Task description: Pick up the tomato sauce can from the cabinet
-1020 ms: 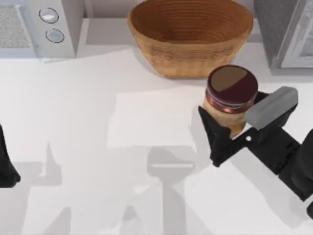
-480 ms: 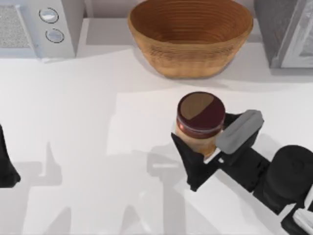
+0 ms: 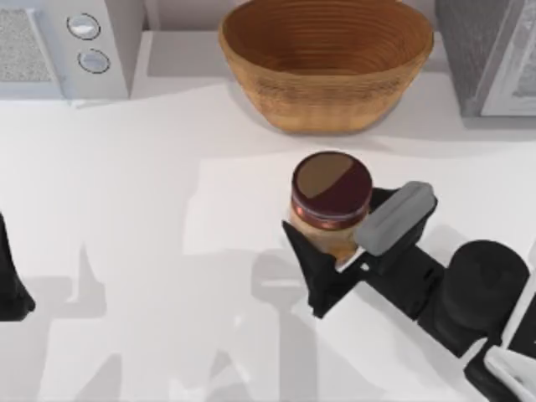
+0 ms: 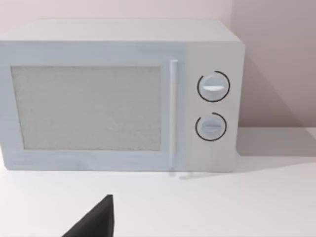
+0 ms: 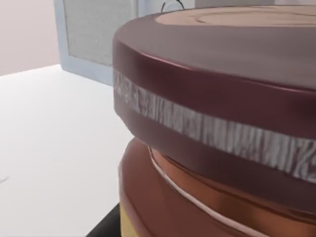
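Observation:
The tomato sauce can is a short cylinder with a maroon and brown top and a tan-orange label. It is held upright above the middle of the table, in front of the basket. My right gripper is shut on it, with one black finger on the can's left front side and the other behind it to the right. In the right wrist view the can sits very close, showing its maroon rim and copper band. My left arm is parked at the table's left edge.
A big woven brown basket stands at the back centre. A white microwave sits at the back left. The grey cabinet is at the back right. White tabletop lies open on the left.
My right gripper has carried the can left and towards the table's front, away from the basket's right side. Over the last half second it shifted only slightly left. The left arm stayed still.

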